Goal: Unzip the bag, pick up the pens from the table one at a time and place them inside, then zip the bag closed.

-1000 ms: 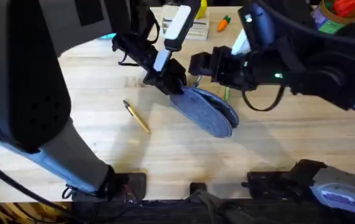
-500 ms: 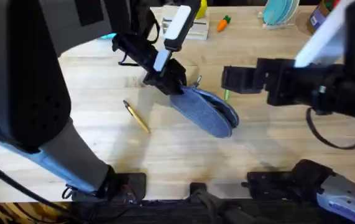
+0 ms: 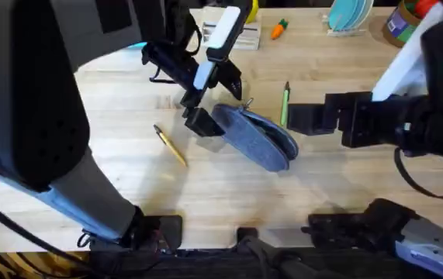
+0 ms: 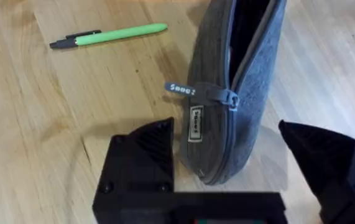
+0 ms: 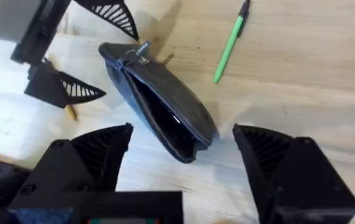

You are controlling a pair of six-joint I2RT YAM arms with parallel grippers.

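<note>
The bag (image 3: 256, 137) lies in the middle of the tabletop (image 3: 128, 124) with its zipper open; in the right wrist view the dark inside shows along most of its length. The zipper pull sits at the end near the left end effector (image 3: 212, 99). This end effector is open, its two fingers (image 4: 141, 163) standing on either side of that end of the bag without touching it. The green pen (image 3: 285, 103) lies on the tabletop just beside the bag, on its far side. The yellow pen (image 3: 170, 145) lies apart on the other side, toward the left arm's base. The right end effector (image 3: 297, 118) is also open and holds nothing; it hangs near the bag's other end, close to the green pen.
</note>
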